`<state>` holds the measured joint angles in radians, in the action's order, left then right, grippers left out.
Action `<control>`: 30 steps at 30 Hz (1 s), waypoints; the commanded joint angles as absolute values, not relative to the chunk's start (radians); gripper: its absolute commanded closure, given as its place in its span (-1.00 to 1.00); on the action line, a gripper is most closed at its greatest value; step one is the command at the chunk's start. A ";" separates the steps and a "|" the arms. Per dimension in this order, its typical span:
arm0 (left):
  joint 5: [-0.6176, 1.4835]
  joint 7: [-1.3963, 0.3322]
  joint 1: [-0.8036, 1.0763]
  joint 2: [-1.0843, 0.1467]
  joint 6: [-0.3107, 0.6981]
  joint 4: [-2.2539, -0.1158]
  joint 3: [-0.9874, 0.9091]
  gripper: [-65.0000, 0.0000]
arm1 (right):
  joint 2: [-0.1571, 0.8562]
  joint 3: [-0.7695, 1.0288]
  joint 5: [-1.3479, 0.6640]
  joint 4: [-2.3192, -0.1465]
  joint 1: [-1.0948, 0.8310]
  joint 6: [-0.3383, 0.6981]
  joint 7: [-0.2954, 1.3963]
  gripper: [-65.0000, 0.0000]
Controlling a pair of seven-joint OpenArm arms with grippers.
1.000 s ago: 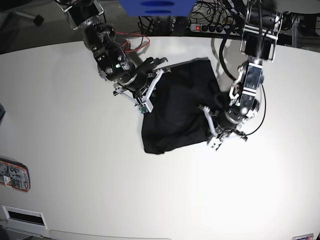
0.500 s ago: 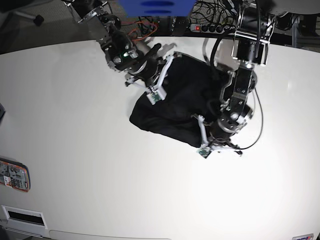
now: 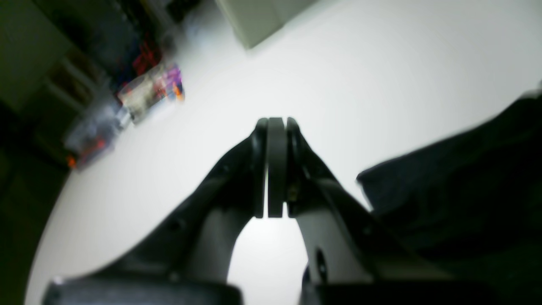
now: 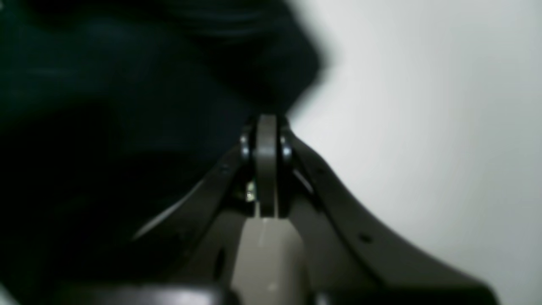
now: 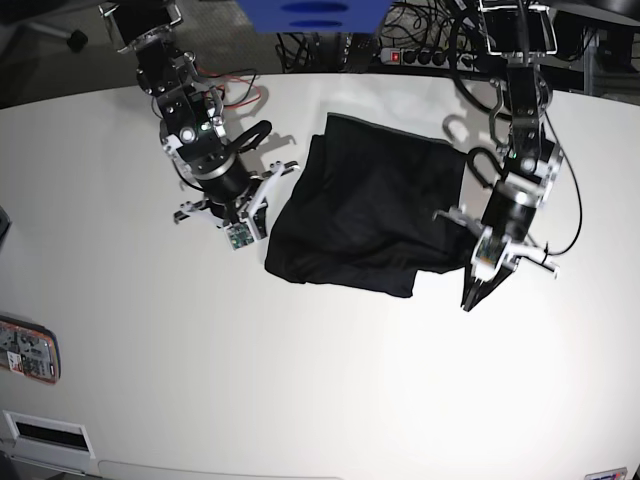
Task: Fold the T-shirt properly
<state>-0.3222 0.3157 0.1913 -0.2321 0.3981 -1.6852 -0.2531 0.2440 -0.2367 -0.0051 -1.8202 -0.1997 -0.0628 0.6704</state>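
The black T-shirt lies bunched and partly folded in the middle of the white table. My left gripper is shut and empty, just off the shirt's lower right corner. In the left wrist view its gripper has its pads pressed together over bare table, with the shirt to the right. My right gripper is shut and empty at the shirt's left edge. In the right wrist view its gripper is closed, with the shirt filling the left and top.
A phone-like object lies at the table's left edge and a white plate at the bottom left. A blue object, a power strip and cables sit beyond the far edge.
Both grippers have come off the T-shirt and moved apart, the right one to the left, the left one to the lower right. The shirt has settled flatter on the table.
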 commanded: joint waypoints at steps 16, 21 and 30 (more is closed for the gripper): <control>-0.303 0.831 0.483 -0.236 0.315 -1.785 -0.348 1.00 | 0.091 0.113 0.377 -1.825 -0.196 -0.054 -0.395 1.00; -0.303 0.977 0.625 -0.242 0.274 -1.793 -0.475 1.00 | 0.048 0.326 0.377 -1.825 -0.346 -0.054 -0.593 1.00; -0.303 1.073 0.822 -0.246 0.200 -1.761 -0.581 1.00 | 0.053 0.510 0.352 -1.813 -0.647 -0.054 -0.889 1.00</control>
